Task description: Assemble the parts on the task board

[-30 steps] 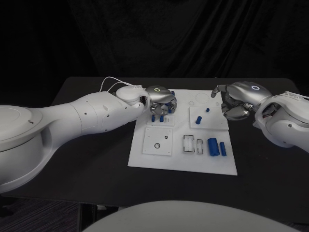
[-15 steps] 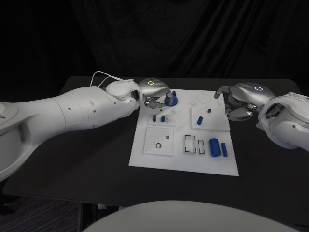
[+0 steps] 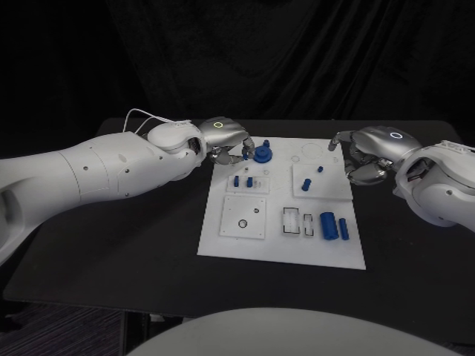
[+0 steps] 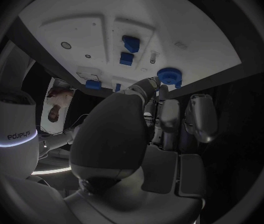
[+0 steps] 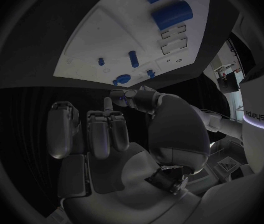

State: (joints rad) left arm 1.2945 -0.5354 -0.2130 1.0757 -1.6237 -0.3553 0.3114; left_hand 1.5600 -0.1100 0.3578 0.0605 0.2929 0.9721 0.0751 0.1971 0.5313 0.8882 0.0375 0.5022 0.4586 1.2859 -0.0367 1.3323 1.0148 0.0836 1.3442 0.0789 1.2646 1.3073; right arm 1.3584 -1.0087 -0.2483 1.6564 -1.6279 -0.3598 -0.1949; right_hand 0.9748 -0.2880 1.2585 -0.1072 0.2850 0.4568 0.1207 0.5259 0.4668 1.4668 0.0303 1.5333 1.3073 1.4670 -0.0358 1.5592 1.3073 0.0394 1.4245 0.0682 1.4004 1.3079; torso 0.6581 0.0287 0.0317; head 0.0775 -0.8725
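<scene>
The white task board (image 3: 280, 248) lies mid-table. A blue gear-shaped part (image 3: 262, 154) sits at its far left corner, also seen as the gear (image 4: 168, 75) and the gear (image 5: 122, 79). My left hand (image 3: 229, 141) is just left of it with its fingertips (image 4: 149, 84) at the gear's side. I cannot tell whether they still pinch it. My right hand (image 3: 364, 159) hovers at the board's far right edge, holding nothing, its fingers (image 5: 97, 129) mostly curled, one reaching out. Two small blue pegs (image 3: 244, 180) stand in a raised block.
A thick blue cylinder (image 3: 327, 224) and a thinner one (image 3: 344, 228) lie at the board's near right. Small blue pieces (image 3: 305, 183) sit on the middle right block. Black table (image 3: 141, 222) surrounds the board on both sides.
My left hand has pulled back and to the left from over the peg block. The blue gear has come into sight at the far left corner. The right hand has barely moved.
</scene>
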